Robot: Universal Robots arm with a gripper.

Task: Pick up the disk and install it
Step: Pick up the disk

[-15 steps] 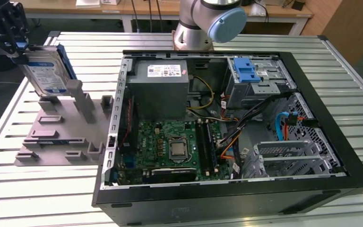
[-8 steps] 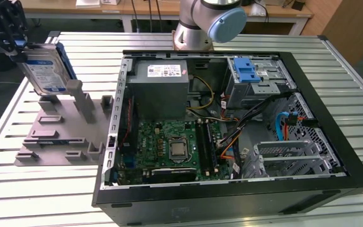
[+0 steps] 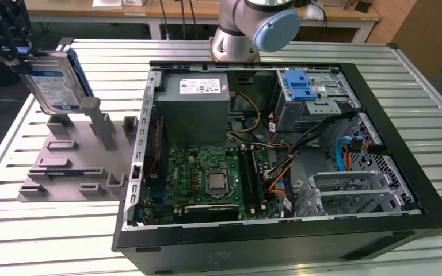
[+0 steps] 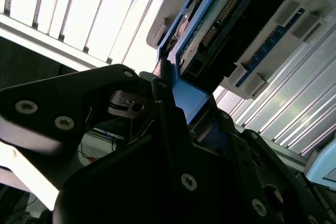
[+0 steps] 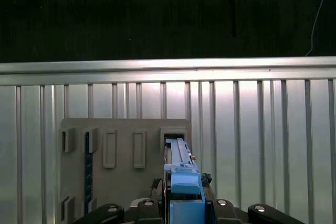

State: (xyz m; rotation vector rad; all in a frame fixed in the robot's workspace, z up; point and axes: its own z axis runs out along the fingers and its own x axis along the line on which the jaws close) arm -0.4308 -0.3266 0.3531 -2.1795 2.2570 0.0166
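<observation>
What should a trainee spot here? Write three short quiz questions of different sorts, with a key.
1. True or false: the disk already sits in the drive bay of the computer case.
2. Multiple choice: the gripper is shut on A) the disk, B) a cable, C) nothing.
3. Short answer: in the exterior view, on which side of the computer case does the grey stand lie?

Key: 1 false, it is held upright over the grey stand; 2 A; 3 the exterior view's left.
</observation>
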